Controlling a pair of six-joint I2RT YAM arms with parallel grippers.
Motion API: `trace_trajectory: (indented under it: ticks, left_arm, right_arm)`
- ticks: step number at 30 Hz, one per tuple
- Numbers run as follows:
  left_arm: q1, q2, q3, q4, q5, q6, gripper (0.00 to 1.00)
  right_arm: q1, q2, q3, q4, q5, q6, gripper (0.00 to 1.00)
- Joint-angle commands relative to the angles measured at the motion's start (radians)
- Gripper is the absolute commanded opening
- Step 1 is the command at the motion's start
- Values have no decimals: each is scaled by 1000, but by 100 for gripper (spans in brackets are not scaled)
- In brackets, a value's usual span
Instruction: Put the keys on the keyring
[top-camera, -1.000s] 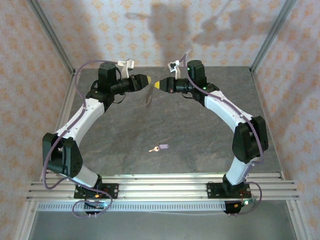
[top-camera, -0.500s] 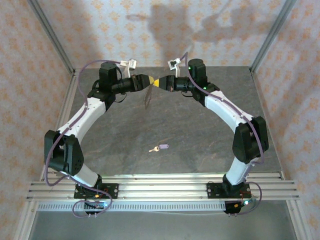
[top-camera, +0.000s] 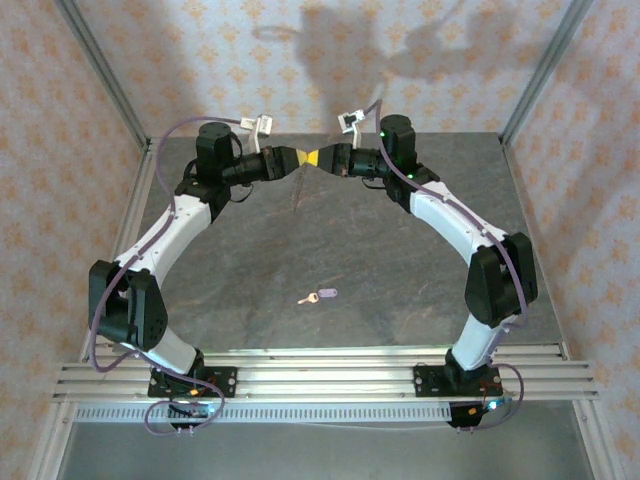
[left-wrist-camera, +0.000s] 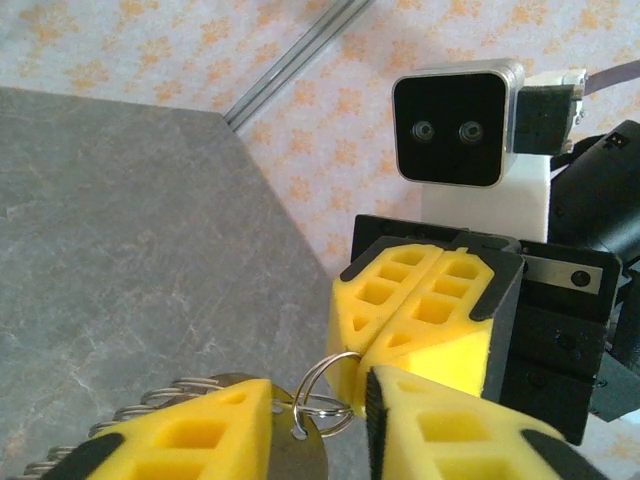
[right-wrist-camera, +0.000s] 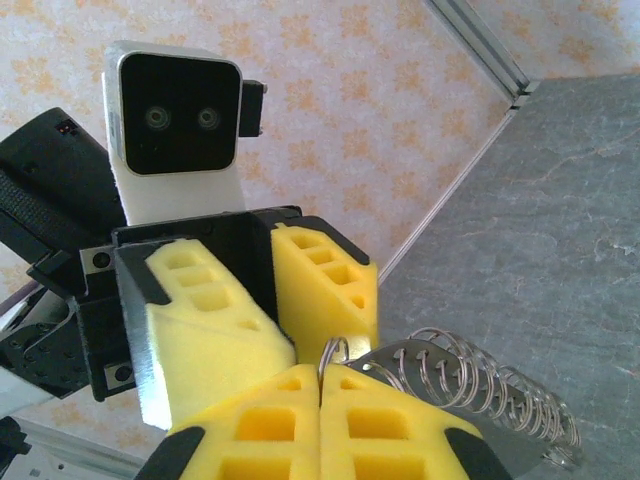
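Grey stone table (top-camera: 250, 240): at its far end both grippers meet tip to tip above it. The right gripper (right-wrist-camera: 320, 392) pinches the wire keyring (left-wrist-camera: 320, 402), while the left gripper (left-wrist-camera: 318, 405) has its jaws narrowly apart around it, grip unclear. The lilac-headed key (top-camera: 322, 296) lies flat near the table's front edge, well apart.

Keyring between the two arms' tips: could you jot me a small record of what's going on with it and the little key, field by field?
keyring: held up off the table, where the tips of both tools meet
right tool: shut on the keyring's small wire loop
left tool: jaws apart around that loop; grip unclear
key: lilac head, lying flat on the table, well apart from both tools
task state: key not yet on the keyring
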Motion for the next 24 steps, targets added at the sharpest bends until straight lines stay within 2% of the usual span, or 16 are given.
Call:
trace_trajectory:
  ticks: [1, 4, 8, 14, 20, 24]
  left_arm:
    - [-10, 3, 3, 44, 55, 3, 24]
    - [-17, 4, 9, 47, 55, 4, 18]
    - [-33, 11, 27, 45, 60, 7, 17]
    - [-50, 14, 49, 29, 52, 20, 25]
    - [-54, 6, 53, 18, 35, 32, 39]
    - [-53, -7, 53, 21, 42, 38, 39]
  right_arm:
    - [-1, -11, -1, 79, -24, 13, 0]
    - [-2, -5, -2, 74, -22, 12, 0]
    - [-1, 0, 3, 57, -23, 4, 0]
    - [-1, 3, 18, -4, -27, -35, 0]
    - [-1, 18, 30, -18, -53, -41, 0]
    - [-3, 38, 46, -15, -113, -31, 0]
